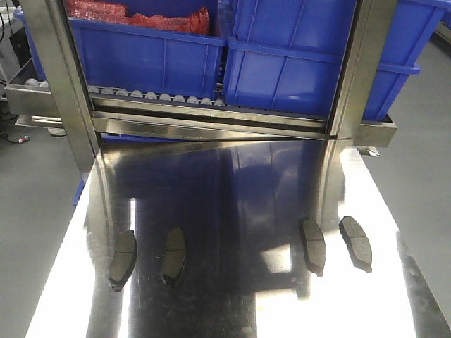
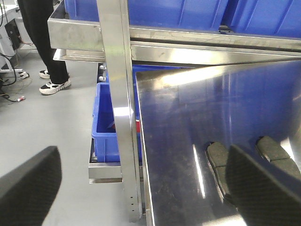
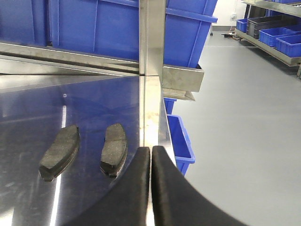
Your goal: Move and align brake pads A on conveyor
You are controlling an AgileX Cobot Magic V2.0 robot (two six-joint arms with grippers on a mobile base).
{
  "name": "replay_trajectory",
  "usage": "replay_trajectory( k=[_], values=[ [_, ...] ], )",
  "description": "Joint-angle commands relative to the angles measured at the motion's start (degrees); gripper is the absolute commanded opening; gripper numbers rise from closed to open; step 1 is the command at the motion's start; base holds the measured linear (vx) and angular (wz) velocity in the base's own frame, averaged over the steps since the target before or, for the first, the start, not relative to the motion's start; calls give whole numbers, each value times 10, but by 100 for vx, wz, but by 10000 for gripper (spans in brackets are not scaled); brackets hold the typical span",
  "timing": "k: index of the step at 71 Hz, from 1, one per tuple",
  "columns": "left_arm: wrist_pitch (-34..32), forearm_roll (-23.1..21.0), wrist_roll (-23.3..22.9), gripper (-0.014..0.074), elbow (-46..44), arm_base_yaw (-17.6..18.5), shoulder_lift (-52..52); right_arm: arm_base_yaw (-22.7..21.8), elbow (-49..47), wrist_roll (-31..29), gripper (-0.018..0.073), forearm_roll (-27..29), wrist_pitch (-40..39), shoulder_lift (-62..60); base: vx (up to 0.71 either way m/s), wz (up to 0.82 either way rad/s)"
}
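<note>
- Brake pads (image 1: pixel 174 255): four, grey grooved faces up, lying flat on the shiny steel table (image 1: pixel 232 190) in two pairs well apart.
- Left pair (image 2: pixel 277 153): ahead of the left gripper (image 2: pixel 143 153), on the side of its right finger (image 2: pixel 263 193), which hides part of the nearer pad.
- Right pair (image 3: pixel 60 151): ahead and left of the right gripper (image 3: pixel 151 155), with the closer pad well beyond its tips.
- Left gripper: fingers spread wide, nothing between them.
- Right gripper: fingers pressed together, nothing held.
- Beyond both tools: roller rack (image 1: pixel 151 95) carrying blue bins (image 1: pixel 162 60), one holding red plastic wrapping (image 1: pixel 141 17).
- Left of the left gripper: steel post (image 2: pixel 117 94), lower blue bin (image 2: pixel 106 127), and a person's legs (image 2: pixel 47 47) on the grey floor.
</note>
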State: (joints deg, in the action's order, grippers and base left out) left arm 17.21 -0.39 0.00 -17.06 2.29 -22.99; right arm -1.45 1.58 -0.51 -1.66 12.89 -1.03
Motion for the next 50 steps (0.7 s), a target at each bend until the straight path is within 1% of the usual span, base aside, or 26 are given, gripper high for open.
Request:
replay_trajectory(
  k=[1,5,13,17,20,24,31,35,44,48,50],
  values=[
    [-40,-7,-6,716,-20,5,-7,1,4,-4,-8,-2,-42,-1,0,0],
    [-35,-22,-6,701,-23,5,-8,1,4,-4,-8,-2,-42,-1,0,0],
    [13,-47,0,678,-56,6,-35,1,4,-4,-8,-2,-42,-1,0,0],
    [31,-62,22,675,-84,7,-69,1,4,-4,-8,-2,-42,-1,0,0],
    [42,-81,49,673,-106,10,-97,1,4,-4,-8,-2,-42,-1,0,0],
    [52,-116,81,671,-140,17,-147,1,4,-4,-8,-2,-42,-1,0,0],
    [56,-181,135,667,-190,41,-237,1,4,-4,-8,-2,-42,-1,0,0],
    [56,-201,153,664,-214,63,-292,1,4,-4,-8,-2,-42,-1,0,0],
    [55,-200,158,654,-267,121,-398,1,4,-4,-8,-2,-42,-1,0,0],
    [54,-188,154,651,-283,144,-437,1,4,-4,-8,-2,-42,-1,0,0],
    [55,-174,141,649,-294,154,-456,1,4,-4,-8,-2,-42,-1,0,0]
  ],
)
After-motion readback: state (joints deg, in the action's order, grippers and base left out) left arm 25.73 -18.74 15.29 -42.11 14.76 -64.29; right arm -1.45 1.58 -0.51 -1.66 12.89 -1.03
